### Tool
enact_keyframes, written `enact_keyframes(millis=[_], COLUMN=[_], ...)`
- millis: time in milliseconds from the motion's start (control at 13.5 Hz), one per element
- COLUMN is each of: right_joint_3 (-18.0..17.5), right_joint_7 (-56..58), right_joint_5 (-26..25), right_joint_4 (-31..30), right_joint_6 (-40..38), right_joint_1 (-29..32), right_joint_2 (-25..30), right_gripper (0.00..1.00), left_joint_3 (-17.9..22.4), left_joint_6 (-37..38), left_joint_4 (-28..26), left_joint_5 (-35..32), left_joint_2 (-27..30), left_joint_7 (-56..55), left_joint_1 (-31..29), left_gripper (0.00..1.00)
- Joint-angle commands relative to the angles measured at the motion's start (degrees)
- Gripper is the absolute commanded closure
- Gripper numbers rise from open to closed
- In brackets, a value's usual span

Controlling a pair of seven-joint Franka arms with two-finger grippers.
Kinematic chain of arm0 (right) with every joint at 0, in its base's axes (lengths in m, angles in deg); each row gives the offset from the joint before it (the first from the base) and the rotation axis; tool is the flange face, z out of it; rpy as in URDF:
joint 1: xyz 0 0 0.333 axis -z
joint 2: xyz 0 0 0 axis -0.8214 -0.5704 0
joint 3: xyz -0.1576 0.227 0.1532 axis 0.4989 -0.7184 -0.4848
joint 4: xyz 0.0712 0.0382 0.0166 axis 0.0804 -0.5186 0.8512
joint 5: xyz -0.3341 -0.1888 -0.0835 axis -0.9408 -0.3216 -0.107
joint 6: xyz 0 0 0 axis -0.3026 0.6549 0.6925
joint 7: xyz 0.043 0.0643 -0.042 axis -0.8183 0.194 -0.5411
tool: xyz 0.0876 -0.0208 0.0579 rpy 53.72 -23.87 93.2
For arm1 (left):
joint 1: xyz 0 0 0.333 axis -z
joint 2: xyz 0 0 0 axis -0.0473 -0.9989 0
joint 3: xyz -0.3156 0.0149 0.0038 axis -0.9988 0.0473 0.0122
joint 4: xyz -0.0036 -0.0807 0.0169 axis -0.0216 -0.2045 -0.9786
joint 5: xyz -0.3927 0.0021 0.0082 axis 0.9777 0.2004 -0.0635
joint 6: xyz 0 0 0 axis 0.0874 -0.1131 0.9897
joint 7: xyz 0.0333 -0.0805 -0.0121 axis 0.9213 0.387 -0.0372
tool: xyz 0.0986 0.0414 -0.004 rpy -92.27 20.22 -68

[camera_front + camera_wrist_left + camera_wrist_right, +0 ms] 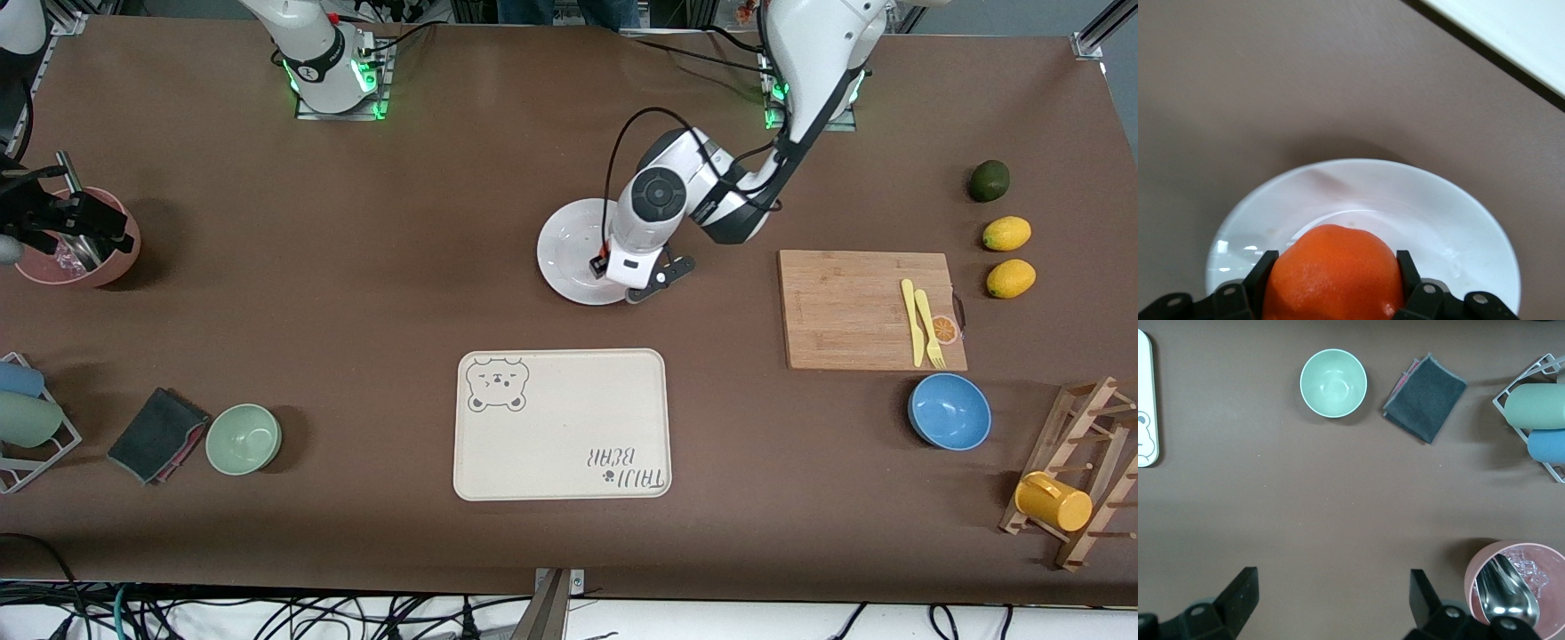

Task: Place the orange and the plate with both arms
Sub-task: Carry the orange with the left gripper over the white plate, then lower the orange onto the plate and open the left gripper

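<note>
The white plate (564, 253) lies on the table's middle, farther from the front camera than the cream tray. My left gripper (616, 277) hangs low over the plate, at its edge toward the left arm's end. In the left wrist view it (1333, 267) is shut on the orange (1331, 273), one finger on each side, with the plate (1438, 220) right beneath. The hand hides the orange in the front view. My right gripper (40, 218) is open and empty over the pink bowl at the right arm's end; its fingers (1245, 590) stand wide apart.
The cream bear tray (560, 425) lies nearer the camera than the plate. Toward the left arm's end are a cutting board (845, 311) with cutlery, a blue bowl (949, 412), lemons (1006, 234). Toward the right arm's end are a pink bowl (111, 258), green bowl (243, 438), cloth (156, 434).
</note>
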Motion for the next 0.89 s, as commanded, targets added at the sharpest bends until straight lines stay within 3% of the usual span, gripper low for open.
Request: enact_keyframes(millis=[0, 148, 296, 370, 444, 667, 815], right_joint_3=[-0.01, -0.01, -0.01, -0.01, -0.01, -0.01, -0.01], right_joint_7=[0.69, 0.69, 0.78, 0.78, 0.78, 0.69, 0.78], right_joint_5=[-0.65, -0.65, -0.65, -0.65, -0.65, -0.65, -0.65], right_joint_4=[-0.19, -0.19, -0.19, -0.19, -0.19, -0.19, -0.19], right_joint_6=[-0.10, -0.10, -0.19, -0.19, -0.19, -0.19, -0.19], right_joint_1=[-0.07, -0.07, -0.07, -0.07, -0.07, -0.07, -0.16], right_joint_2=[0.47, 0.47, 0.47, 0.47, 0.47, 0.47, 0.47], right_gripper=[0.00, 0.00, 0.00, 0.00, 0.00, 0.00, 0.00], left_joint_3=[0.68, 0.86, 1.12, 1.12, 1.12, 1.39, 3.13], left_joint_6=[1.14, 1.14, 1.14, 1.14, 1.23, 3.42, 9.63], left_joint_4=[5.36, 5.45, 5.45, 5.45, 5.45, 5.71, 9.64], left_joint_5=[0.01, -0.07, -0.08, -0.08, -0.08, -0.16, -0.16], left_joint_2=[-4.32, -5.55, -6.09, -6.09, -6.09, -4.95, -4.68], left_joint_7=[-3.59, -4.55, -4.56, -4.47, -4.56, -4.56, -4.47], left_joint_1=[2.91, 4.33, 5.73, 5.65, 5.65, 5.04, 4.86], left_gripper=[0.82, 0.81, 0.74, 0.51, 0.01, 0.00, 0.00])
